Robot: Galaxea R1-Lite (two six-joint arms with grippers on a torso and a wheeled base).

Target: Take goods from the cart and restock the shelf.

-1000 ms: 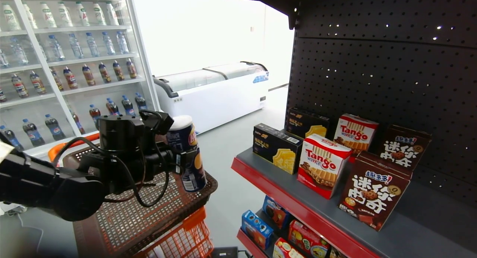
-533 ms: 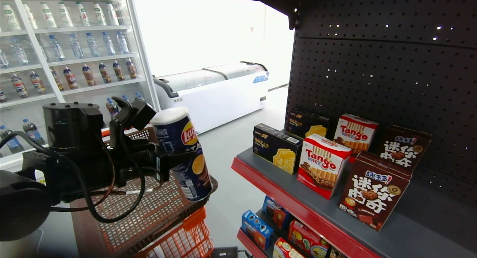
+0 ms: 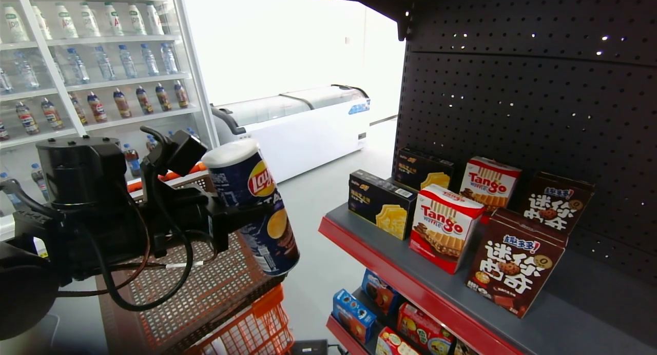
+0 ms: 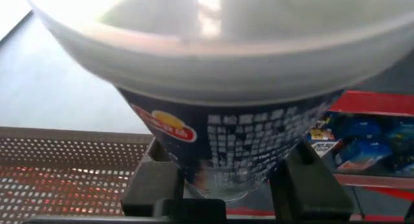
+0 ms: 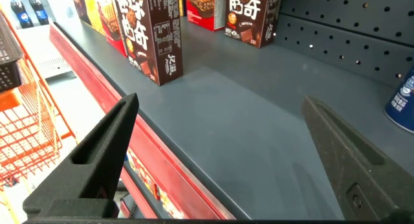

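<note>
My left gripper is shut on a dark blue chip can with a white lid, held tilted in the air above the cart's brown mesh tray, left of the shelf. In the left wrist view the chip can sits between the two black fingers. The grey shelf with its red front edge carries snack boxes. My right gripper is open over a bare stretch of the shelf, near dark cookie boxes.
On the shelf stand black and yellow boxes, red and white wafer boxes and dark cookie boxes. A lower shelf holds more goods. An orange cart basket hangs below the tray. A drinks fridge and a chest freezer stand behind.
My left arm has lifted the chip can and carried it up and closer to my head. The can tilts more now.
</note>
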